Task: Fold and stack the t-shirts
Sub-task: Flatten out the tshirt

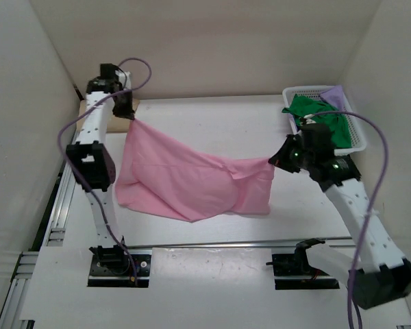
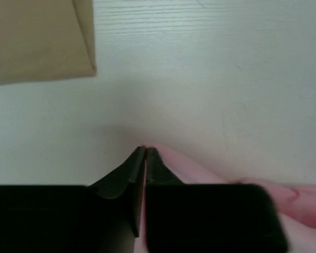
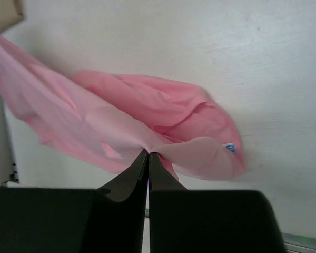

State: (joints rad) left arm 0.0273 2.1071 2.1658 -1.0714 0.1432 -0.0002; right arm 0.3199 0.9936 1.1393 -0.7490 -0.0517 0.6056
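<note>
Room: plain pale walls [image 1: 205, 41] close in the far side and both flanks
Counter [image 1: 212, 116]: white with a faint wood grain, bare around the cloth
Pink t-shirt [image 1: 178, 178]: mid-counter, strung between the two end effectors, its slack middle sagging down to the surface in loose folds
Basket [image 1: 305, 90]: white mesh, far right corner, holding the green t-shirt [image 1: 312, 110] with the purple t-shirt [image 1: 335, 96] behind it
Tan t-shirt [image 2: 37, 42]: far left corner, just beyond the left end effector
Label [image 3: 230, 149]: small blue-and-white tag on the pink hem, too small to read
Left arm [image 1: 92, 147]: reaches up the left edge, wrist turned inward
Right arm [image 1: 359, 205]: bent, leaning in from the right
Left end effector [image 1: 131, 118]: pinched tight on a far-left corner of the pink cloth
Right end effector [image 1: 274, 162]: clamped on the gathered right edge of the same shirt
</note>
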